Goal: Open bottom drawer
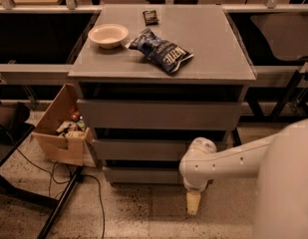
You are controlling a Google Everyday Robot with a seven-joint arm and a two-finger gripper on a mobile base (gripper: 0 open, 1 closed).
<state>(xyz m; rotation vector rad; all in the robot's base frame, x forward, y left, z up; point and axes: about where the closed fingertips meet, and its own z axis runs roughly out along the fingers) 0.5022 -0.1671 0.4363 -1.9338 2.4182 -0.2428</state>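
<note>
Bottom drawer [143,175]: lowest and narrowest of three grey fronts in the cabinet [163,73], just above the floor. The front looks pushed in, with a dark gap above it. Its right end is hidden behind the arm's white wrist joint [197,164].

Gripper [193,203]: hangs from that joint, pale tip pointing straight down, close to the speckled floor [143,213]. It sits just in front of the drawer's right end and lower than the front panel. No contact with the panel visible. Wide or narrow: cannot tell. Nothing seen held.

Arm [238,159]: comes in from the right, roughly level with the middle drawer [143,149]. A large white rounded part [288,183] fills the lower right corner.

Above: top drawer [158,114], the widest front, shut.

Cabinet top: white bowl [108,35] at left, blue snack bag [161,52] lying flat just right of the bowl, small dark packet [150,17] near the back edge.

Left of cabinet: open cardboard box [56,136] with mixed clutter inside, standing on the floor just beside the lower drawers. Black cable [96,193] runs across the floor near the bottom drawer's left corner. Black metal bar [59,208] slants across the floor beside it.
</note>
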